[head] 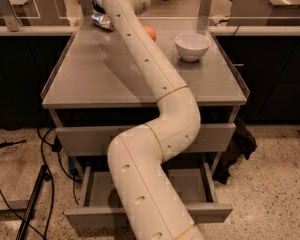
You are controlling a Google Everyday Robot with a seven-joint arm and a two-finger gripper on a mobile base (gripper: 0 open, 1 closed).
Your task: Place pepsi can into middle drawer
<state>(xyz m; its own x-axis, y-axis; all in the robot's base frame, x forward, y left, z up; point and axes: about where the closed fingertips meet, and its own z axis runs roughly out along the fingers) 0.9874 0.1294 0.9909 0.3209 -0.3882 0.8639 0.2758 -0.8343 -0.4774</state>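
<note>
Tool (97, 9) at far corner of table (90, 76), grip cannot tell | middle drawer (205, 213) open | bowl (192, 46) on tabletop

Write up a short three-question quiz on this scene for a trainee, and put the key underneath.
1. True or false: the middle drawer stands pulled open.
2. Which thing lies on the table closest to the white bowl? A) an orange B) a sponge C) a bottle
3. Fill in: seen in the camera view, the gripper is at the table's far ___ corner.
Key: 1 true; 2 A; 3 left.
</note>
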